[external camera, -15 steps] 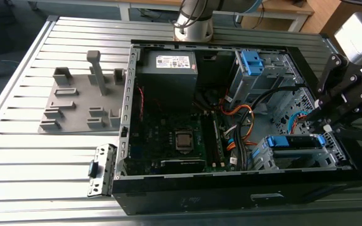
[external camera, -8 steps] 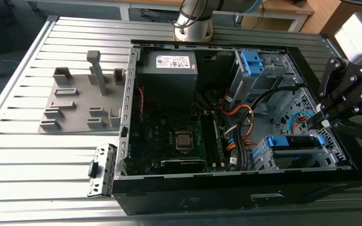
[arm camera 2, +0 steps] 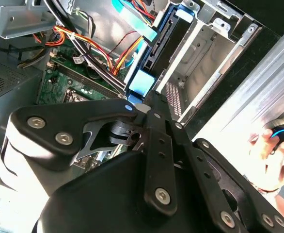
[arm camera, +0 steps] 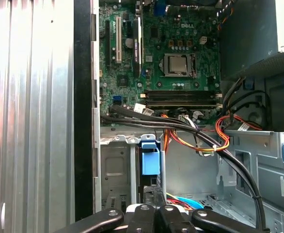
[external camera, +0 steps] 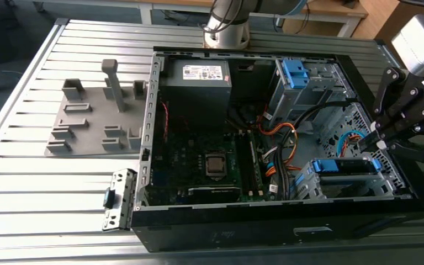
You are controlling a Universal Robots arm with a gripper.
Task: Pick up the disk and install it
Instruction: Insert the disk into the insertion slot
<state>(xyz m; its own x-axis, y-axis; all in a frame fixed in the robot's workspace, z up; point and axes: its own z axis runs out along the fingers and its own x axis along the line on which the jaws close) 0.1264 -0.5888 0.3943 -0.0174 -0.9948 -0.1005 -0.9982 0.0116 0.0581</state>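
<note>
Black linkage fingers of the pincer (external camera: pixel 380 139) hang over the open black computer case (external camera: pixel 220 234) at the exterior view's right, above the lower drive cage (external camera: pixel 344 185). In both wrist views the finger bars run close together down to a blue tab, but their tips are hidden behind the linkage, so I cannot tell whether they pinch it. The disk (arm camera 2: pixel 168 43), a flat drive edged by a bright blue plastic rail frame, stands on edge in the silver metal cage; its label is out of sight. In the first wrist view its blue front tab (arm camera: pixel 150 158) sits just beyond the fingers. Green motherboard (arm camera: pixel 166 58) lies further inside. A grey moulded fixture (external camera: pixel 94 118) rests on the ribbed metal bench (external camera: pixel 42 187). A person's hand (arm camera 2: pixel 273 153) shows, partly cut off.
</note>
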